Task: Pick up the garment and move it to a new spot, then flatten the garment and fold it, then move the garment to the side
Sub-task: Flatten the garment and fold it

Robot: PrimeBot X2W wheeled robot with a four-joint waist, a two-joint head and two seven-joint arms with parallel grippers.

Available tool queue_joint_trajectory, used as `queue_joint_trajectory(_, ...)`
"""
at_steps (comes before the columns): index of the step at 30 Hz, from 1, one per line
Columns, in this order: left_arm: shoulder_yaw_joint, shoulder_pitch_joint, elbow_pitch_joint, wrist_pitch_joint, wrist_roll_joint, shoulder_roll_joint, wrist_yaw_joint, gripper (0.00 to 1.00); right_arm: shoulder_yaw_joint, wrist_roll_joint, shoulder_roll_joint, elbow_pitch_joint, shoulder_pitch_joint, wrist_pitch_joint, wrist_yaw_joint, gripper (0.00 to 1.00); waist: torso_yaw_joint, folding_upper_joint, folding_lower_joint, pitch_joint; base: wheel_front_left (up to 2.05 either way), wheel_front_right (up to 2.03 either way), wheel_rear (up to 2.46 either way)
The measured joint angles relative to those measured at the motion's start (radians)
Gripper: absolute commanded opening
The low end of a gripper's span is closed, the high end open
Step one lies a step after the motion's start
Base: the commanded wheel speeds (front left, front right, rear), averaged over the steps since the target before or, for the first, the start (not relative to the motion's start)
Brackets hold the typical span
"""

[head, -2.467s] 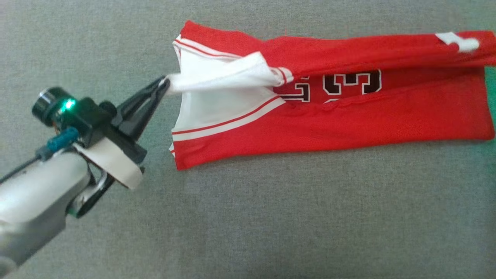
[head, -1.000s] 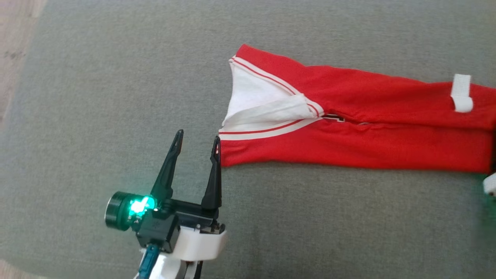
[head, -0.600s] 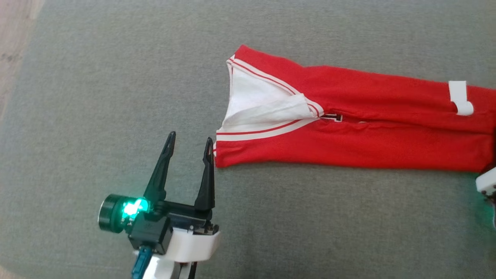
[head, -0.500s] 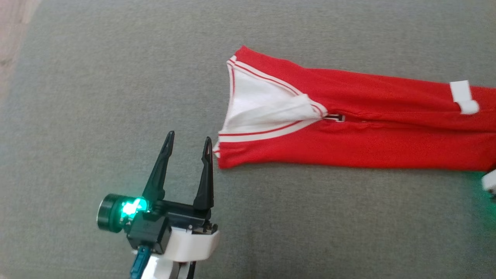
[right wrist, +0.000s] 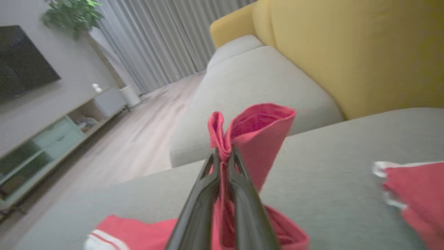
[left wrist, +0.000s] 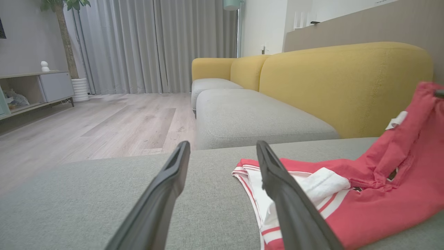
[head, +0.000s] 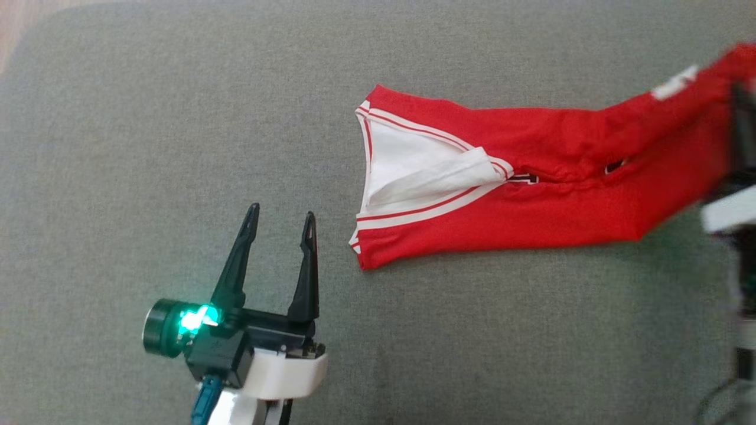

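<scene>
The red garment [head: 520,189], a jersey with white trim and a white lining at its neck end, lies folded lengthwise on the grey cushion [head: 177,118]. Its right end is raised off the cushion. My right gripper [right wrist: 223,156] is shut on a bunched red fold of that end; in the head view it is a blurred dark shape [head: 741,136] at the right edge. My left gripper [head: 280,215] stands open over bare cushion, just left of the jersey's neck corner [head: 361,254], touching nothing. From the left wrist, the jersey [left wrist: 364,201] rises to the right.
A yellow sofa back [left wrist: 343,83] runs behind the grey cushion, with another grey seat [left wrist: 242,118] beyond. Wooden floor [left wrist: 104,125], curtains and a low cabinet [left wrist: 31,90] lie past the cushion's left edge.
My right gripper has lifted the jersey's right end up and back, dragging the jersey slightly right. The left gripper let go of the white collar earlier and now stays open, drawn back.
</scene>
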Motion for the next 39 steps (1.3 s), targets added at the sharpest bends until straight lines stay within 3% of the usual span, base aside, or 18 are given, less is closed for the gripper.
queue_joint_trajectory(3,0.0,0.001,0.005,0.0,0.001,-0.003,-0.008,1.0,0.067,0.002,0.089,-0.091,-0.003,0.051,0.0,0.0,0.003,0.0,0.0,-0.005,0.0,0.0,0.0)
queue_joint_trajectory(8,-0.001,0.001,0.01,0.0,0.001,-0.01,-0.018,1.0,0.203,-0.013,0.189,-0.1,-0.014,0.092,0.0,0.0,0.028,0.0,0.0,-0.003,0.0,0.0,0.0)
queue_joint_trajectory(12,-0.006,0.0,0.02,0.0,-0.001,-0.016,-0.029,1.0,0.29,-0.012,0.2,-0.021,-0.036,0.069,0.0,0.0,0.061,0.0,0.0,0.001,0.0,0.0,0.0)
queue_joint_trajectory(20,-0.025,-0.001,0.032,0.0,-0.013,-0.018,-0.034,1.0,0.484,0.107,0.2,0.195,-0.084,-0.096,0.0,0.0,0.133,0.0,0.0,0.006,0.0,0.0,0.0)
queue_joint_trajectory(21,-0.027,-0.001,0.032,0.0,-0.017,-0.018,-0.034,1.0,0.504,0.127,0.199,0.217,-0.097,-0.118,0.0,0.22,0.139,0.0,0.0,0.006,0.0,0.0,0.0)
queue_joint_trajectory(22,-0.028,-0.001,0.032,0.0,-0.022,-0.018,-0.034,1.0,0.526,0.151,0.2,0.236,-0.113,-0.14,0.0,0.72,0.144,0.0,0.0001,0.006,0.0,0.0,0.0)
queue_joint_trajectory(23,-0.03,-0.001,0.033,0.0,-0.021,-0.018,-0.033,1.0,0.547,0.179,0.2,0.251,-0.128,-0.16,0.0,1.0,0.147,0.0,0.0,0.005,0.0,0.0,0.0)
queue_joint_trajectory(29,-0.039,-0.001,0.041,0.0,-0.032,-0.018,-0.024,1.0,0.651,0.28,0.199,0.281,-0.178,-0.217,0.0,1.0,0.145,0.0,0.0,-0.012,0.0,0.0,0.0)
queue_joint_trajectory(33,-0.022,0.003,0.043,0.0,-0.036,-0.019,-0.016,1.0,0.593,0.186,0.19,0.239,-0.171,-0.256,0.0,1.0,0.126,0.0,0.0,-0.034,0.0,0.0,0.0)
queue_joint_trajectory(39,0.025,0.043,0.044,0.0,-0.045,-0.02,-0.017,1.0,0.471,0.089,0.038,0.104,-0.048,-0.36,0.0,1.0,0.078,0.0,0.0,-0.079,0.0,0.0,0.0)
